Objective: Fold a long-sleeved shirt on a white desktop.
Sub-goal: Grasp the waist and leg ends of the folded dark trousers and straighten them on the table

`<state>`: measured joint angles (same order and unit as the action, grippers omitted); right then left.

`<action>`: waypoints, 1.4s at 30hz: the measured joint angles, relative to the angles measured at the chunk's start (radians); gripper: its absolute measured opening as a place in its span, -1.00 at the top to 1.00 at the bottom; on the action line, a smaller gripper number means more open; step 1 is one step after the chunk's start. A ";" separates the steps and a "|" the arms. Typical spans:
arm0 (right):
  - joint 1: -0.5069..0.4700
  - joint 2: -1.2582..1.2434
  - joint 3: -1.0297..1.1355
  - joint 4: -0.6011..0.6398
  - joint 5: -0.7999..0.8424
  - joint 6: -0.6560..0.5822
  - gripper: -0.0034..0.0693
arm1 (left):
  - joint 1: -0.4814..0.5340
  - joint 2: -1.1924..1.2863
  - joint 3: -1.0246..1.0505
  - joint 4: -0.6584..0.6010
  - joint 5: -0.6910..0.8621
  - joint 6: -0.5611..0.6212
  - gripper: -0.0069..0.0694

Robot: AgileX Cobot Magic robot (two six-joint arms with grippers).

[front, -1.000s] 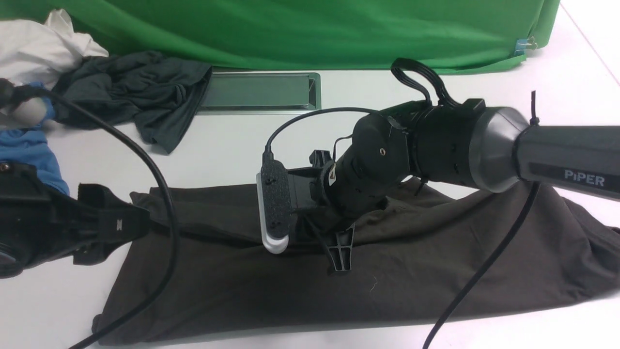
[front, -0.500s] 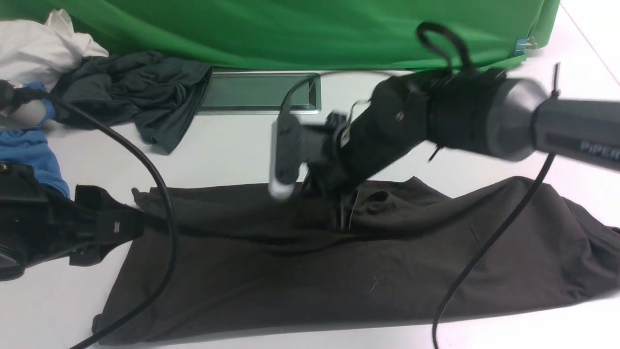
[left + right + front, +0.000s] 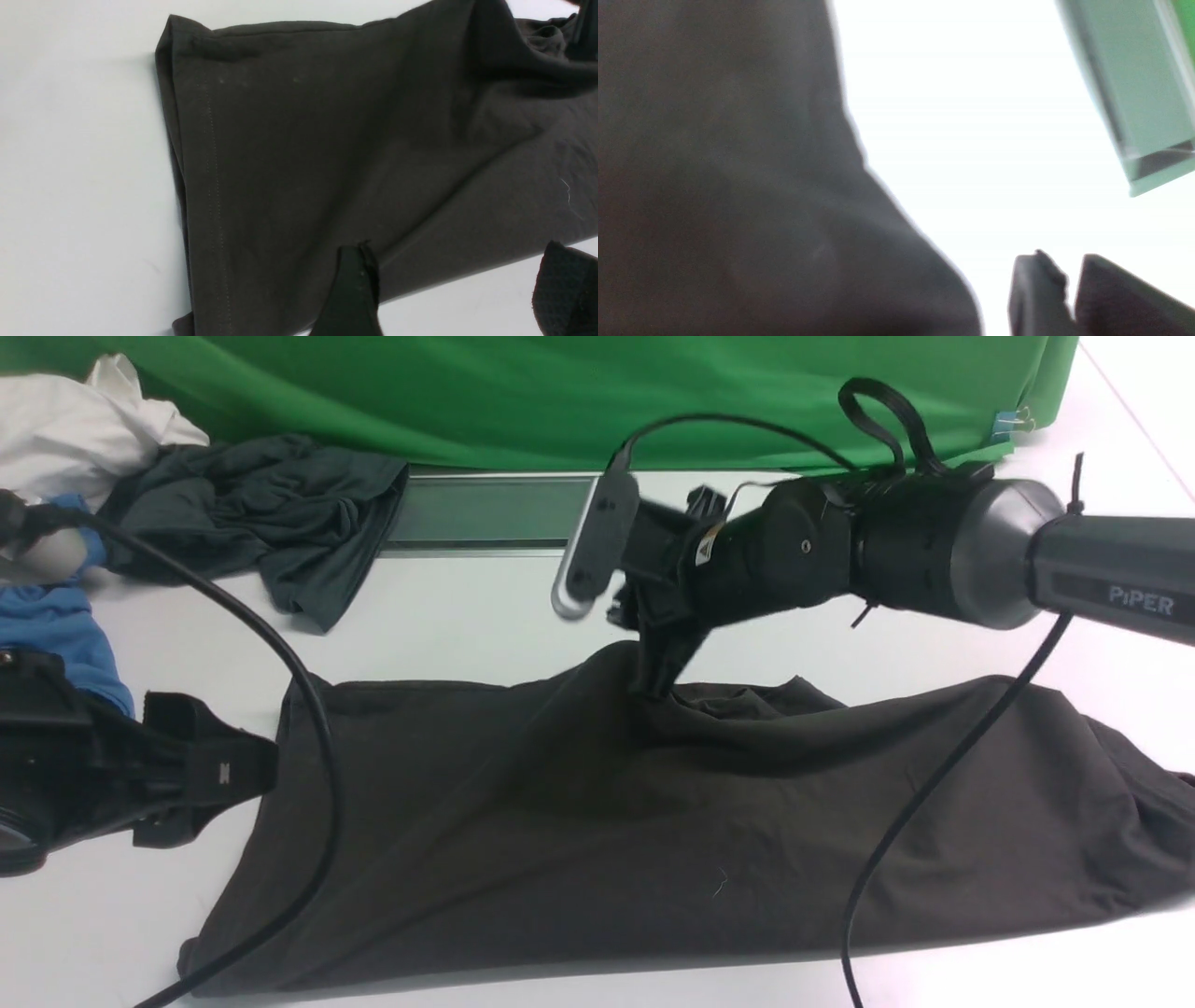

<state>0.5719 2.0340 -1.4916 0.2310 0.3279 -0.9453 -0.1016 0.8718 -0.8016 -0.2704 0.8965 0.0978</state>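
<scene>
The long-sleeved shirt, very dark brownish-black, lies spread across the white desktop. Its far edge rises in a small peak at the middle. My right gripper hangs at that peak, fingers pointing down. In the right wrist view the right gripper shows a narrow gap between its fingers with nothing in it, and the shirt lies beside them, apart. My left gripper stands open at the shirt's left hem. In the left wrist view the left gripper is wide apart over the shirt edge, holding nothing.
A silver-framed cable hatch sits behind the shirt, also seen as the hatch. A dark grey-green garment, a blue garment and a white cloth lie at the far left. A green backdrop closes the back.
My right gripper has risen and moved toward the back right, drawing the shirt's far edge up into a peak, and its jaws have parted. The left arm has not moved.
</scene>
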 joint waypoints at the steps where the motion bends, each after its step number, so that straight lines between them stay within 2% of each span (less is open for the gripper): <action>1: 0.000 -0.012 0.000 -0.001 -0.004 0.010 0.29 | 0.000 0.000 0.000 0.000 0.000 0.000 -0.49; 4: -0.001 -0.092 0.000 -0.010 0.008 0.058 -0.11 | 0.000 0.000 0.000 0.000 0.000 0.000 -0.49; 7: -0.010 -0.176 -0.001 -0.028 0.065 0.100 -0.29 | 0.000 0.000 0.000 0.000 0.000 -0.001 -0.49; 12: -0.062 -0.260 -0.008 -0.034 0.239 0.160 -0.34 | 0.000 0.000 0.000 0.000 0.000 -0.001 -0.49; 16: -0.145 -0.212 -0.007 -0.047 0.601 0.212 -0.35 | 0.000 0.000 0.015 0.000 -0.001 -0.001 -0.49; 18: -0.154 -0.172 -0.006 -0.048 0.663 0.222 -0.35 | 0.000 0.000 0.024 0.000 -0.001 -0.001 -0.49; 31: -0.155 -0.023 -0.005 -0.026 0.484 0.254 -0.35 | 0.000 0.000 0.099 -0.001 -0.007 -0.001 -0.49; 35: -0.155 -0.010 -0.005 -0.026 0.464 0.255 -0.19 | 0.000 0.000 0.099 -0.001 -0.015 -0.001 -0.49; 36: -0.155 0.001 -0.005 -0.026 0.462 0.255 0.03 | 0.000 0.000 0.099 -0.001 -0.020 -0.001 -0.49; 37: -0.155 0.002 -0.005 -0.026 0.462 0.255 0.06 | 0.000 0.000 0.099 -0.001 -0.021 -0.001 -0.49; 38: -0.155 0.012 -0.005 -0.025 0.463 0.255 0.25 | 0.000 0.000 0.099 -0.001 -0.020 -0.001 -0.49; 40: -0.155 0.028 -0.005 -0.025 0.467 0.255 0.44 | 0.000 0.000 0.099 -0.001 -0.020 -0.001 -0.49; 42: -0.155 0.039 -0.005 -0.025 0.479 0.255 0.55 | 0.000 0.000 0.099 -0.001 -0.020 -0.001 -0.49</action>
<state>0.4173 2.0726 -1.4965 0.2060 0.8073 -0.6903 -0.1016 0.8718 -0.7024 -0.2713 0.8760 0.0967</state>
